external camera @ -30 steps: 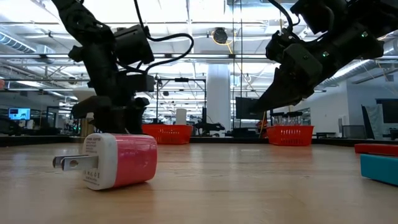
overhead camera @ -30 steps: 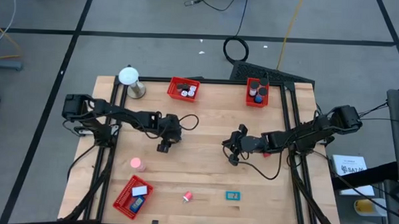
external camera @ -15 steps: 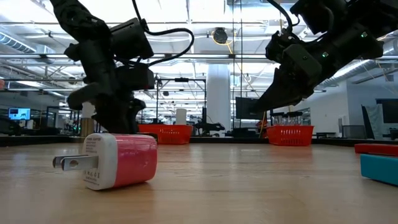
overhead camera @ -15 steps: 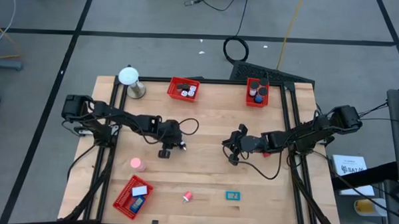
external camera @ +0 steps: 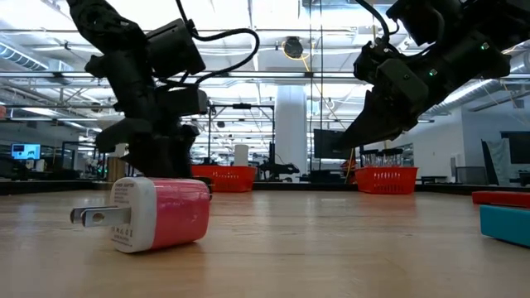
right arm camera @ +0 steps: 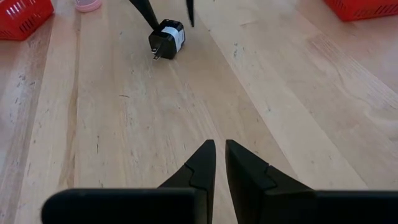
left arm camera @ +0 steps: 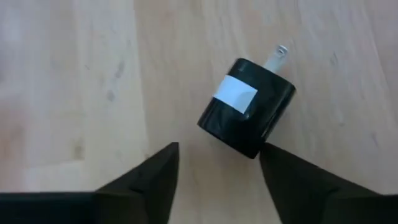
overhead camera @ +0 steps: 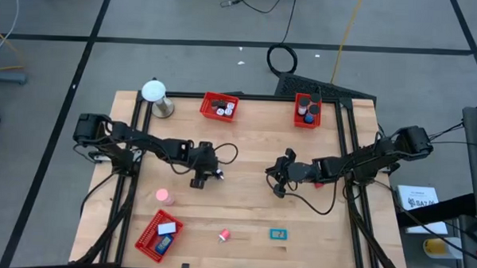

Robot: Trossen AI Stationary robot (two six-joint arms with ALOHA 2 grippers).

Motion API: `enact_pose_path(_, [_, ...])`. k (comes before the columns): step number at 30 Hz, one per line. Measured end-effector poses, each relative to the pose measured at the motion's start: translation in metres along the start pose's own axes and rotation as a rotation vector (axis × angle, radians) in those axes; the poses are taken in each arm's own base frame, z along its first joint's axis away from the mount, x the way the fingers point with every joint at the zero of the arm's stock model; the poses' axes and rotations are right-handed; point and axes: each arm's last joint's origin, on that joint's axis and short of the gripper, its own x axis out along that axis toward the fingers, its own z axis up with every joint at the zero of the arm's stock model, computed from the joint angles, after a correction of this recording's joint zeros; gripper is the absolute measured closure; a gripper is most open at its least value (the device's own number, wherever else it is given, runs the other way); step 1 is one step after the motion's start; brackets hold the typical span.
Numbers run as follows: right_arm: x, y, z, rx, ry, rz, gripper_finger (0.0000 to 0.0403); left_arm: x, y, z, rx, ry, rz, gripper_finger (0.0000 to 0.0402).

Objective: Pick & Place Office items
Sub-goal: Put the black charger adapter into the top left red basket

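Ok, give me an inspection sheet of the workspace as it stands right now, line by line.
Surface: wooden table, bare in the middle.
Job's things: black plug adapter lying on the wood; pink adapter; small red item; teal piece; three red trays holding items.
Clutter: white ball on stand.
Grippers: left gripper open, fingers either side of the black adapter's near end; right gripper shut, empty, above the table.
Cables: black leads loop off both arms.
Surroundings: cable coil on the grey floor.
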Motion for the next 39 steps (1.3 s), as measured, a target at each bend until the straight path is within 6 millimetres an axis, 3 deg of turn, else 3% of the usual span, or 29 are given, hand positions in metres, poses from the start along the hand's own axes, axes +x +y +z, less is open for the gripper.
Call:
enact_pose_path(4, [0.000,0.000,0.000,0.000,0.000,0.000,0.0371,0.001,0.002,0.008,0.045,-0.103,-0.071,0.0131])
enact_pose_path(9, [0.000,0.000,0.000,0.000,0.000,0.000,0.0371,0.005,-0.002,0.015,0.091,-0.168,-0.083,0.0130])
enact_pose_path(16, [0.000,0.000,0.000,-0.003,-0.003,0.002,0.0371,0.011,-0.005,0.005,0.073,-0.069,-0.110,0.0184])
enact_pose_path(24, [-0.001,0.002,-0.001,-0.012,0.001,0.006,0.0371,0.012,-0.010,0.009,-0.023,-0.094,-0.108,0.0255])
enact_pose_path(35, [0.000,0.002,0.003,0.018,-0.033,0.018,0.0371,0.006,-0.016,0.000,-0.248,-0.673,-0.049,0.0255])
enact_pose_path(39, [0.002,0.004,0.020,0.035,-0.065,0.048,0.0356,-0.002,-0.016,0.000,-0.288,-0.809,-0.016,0.0255])
